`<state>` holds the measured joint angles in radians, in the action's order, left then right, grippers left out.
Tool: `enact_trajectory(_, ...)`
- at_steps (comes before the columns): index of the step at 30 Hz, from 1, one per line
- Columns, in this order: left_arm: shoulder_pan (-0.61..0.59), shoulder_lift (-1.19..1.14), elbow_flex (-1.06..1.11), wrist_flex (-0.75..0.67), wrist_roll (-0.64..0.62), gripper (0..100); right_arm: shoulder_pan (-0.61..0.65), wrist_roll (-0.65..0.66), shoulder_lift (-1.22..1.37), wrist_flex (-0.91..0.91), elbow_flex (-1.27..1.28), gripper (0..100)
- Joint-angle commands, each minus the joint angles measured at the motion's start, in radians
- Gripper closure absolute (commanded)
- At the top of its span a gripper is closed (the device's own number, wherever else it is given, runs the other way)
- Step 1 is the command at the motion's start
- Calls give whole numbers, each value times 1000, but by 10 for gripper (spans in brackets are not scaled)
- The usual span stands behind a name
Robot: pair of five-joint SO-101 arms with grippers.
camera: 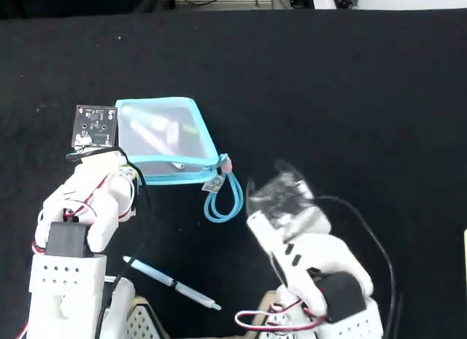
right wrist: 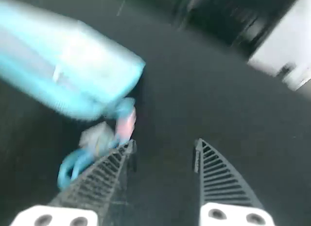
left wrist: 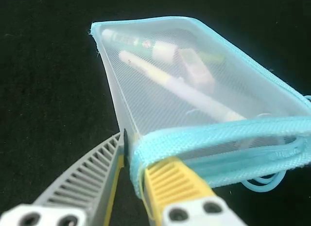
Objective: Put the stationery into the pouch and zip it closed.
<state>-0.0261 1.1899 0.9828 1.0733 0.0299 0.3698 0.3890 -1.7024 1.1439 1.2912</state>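
Claw of the left arm (left wrist: 130,160) is clamped shut on the left end of the pouch (camera: 164,138) zip edge, with the corner pinched between grey and yellow fingers (left wrist: 170,184). Pouch is held up off the table (camera: 350,98), just beyond that claw, and the zip edge runs left-right along its near side. Through the mesh a marker (left wrist: 141,43), an eraser (left wrist: 194,68) and a long pale stick (left wrist: 184,92) are made out inside. One pen (camera: 171,281) is left out on the table, between the two arm bases and well apart from the pouch, long axis slanted far-left to near-right. Pull (camera: 225,164) is sat at the right end of the zip edge, with the loop (camera: 239,197) trailing off it toward the near side. Whether the zip is open or closed cannot be told. Right claw (right wrist: 165,144) is held part open with nothing in it, hovering to the right of the pull and slightly nearer. In its wrist view the pull is just beside one fingertip, not between the jaws. Judgement: the pull is nearer the right arm, and the left is tied up as anchor. Zip travel would be along the left-right axis toward the anchored end, so the pull is best taken from the right. The loose pen can only be fetched by the free right claw. If the mouth is open it should be loaded first, otherwise it gets zipped out.
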Motion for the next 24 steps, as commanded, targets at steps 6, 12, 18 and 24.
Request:
enact_trajectory(6,-5,8,-10,-28,-3,970,193,193,102,80,7,815)
enact_trajectory(12,-137,8,-15,-72,-11,970,459,78,133,72,38,815)
enact_trajectory(18,-251,8,-31,-97,-64,970,637,6,390,-37,50,815)
enact_trajectory(24,-328,8,-36,-98,-64,970,835,-146,676,-66,-85,815)
